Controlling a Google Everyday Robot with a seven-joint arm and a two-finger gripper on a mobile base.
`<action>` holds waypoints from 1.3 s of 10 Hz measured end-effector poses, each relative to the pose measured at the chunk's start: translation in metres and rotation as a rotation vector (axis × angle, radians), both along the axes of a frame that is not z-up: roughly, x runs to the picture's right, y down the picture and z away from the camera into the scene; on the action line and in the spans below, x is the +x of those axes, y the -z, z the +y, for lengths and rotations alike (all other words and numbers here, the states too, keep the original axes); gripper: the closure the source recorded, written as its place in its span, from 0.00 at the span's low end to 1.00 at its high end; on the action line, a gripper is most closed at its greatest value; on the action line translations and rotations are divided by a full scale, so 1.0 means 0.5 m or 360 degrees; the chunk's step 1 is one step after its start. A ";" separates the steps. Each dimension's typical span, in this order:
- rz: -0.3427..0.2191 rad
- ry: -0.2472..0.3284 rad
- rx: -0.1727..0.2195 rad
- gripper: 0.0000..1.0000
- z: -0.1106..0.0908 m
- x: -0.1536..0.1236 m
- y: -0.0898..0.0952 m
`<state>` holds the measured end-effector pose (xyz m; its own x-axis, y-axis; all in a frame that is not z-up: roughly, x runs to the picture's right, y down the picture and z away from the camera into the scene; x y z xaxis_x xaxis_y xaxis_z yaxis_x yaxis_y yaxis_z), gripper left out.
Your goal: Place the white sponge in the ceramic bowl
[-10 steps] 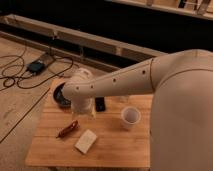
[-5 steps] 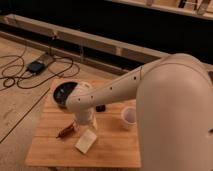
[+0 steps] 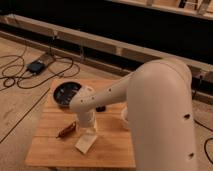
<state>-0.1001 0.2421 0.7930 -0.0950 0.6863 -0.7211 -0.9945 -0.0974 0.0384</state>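
Lower than a moment ago, the big white arm (image 3: 155,100) is now bending down over the wooden counter (image 3: 50,150). Its wrist is coming down from beside the bowl to a spot right over the sponge. The sponge itself is staying where it was.

The tool (image 3: 89,132) is hanging at the end of the arm, pointing straight down. It is sitting just over the far end of the white sponge (image 3: 84,144). Its two fingers are standing spread apart and are not pinching anything. It is hard to tell whether they are touching the sponge yet.

The white sponge is lying flat on the counter, near the front edge and a little left of the middle. Its long side is running on a slant. One end is pointing to the front left and the other end is pointing to the back right, up under the tool.

The ceramic bowl (image 3: 56,97) is sitting at the back left corner of the counter, well apart from the sponge. It is looking dark and round.

A small brown thing (image 3: 66,130) is lying just left of the sponge. A black slab (image 3: 101,108) is peeking out behind the arm, and a white cup (image 3: 123,116) is hiding partly behind it too.

Black cables (image 3: 15,75) are lying on the floor to the left.
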 end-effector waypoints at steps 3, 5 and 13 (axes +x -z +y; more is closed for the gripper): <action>-0.0004 -0.0002 -0.0041 0.35 0.021 0.013 0.000; -0.0008 0.0009 -0.0061 0.35 0.035 0.020 0.004; -0.0029 0.0053 -0.0098 0.93 0.054 0.009 0.008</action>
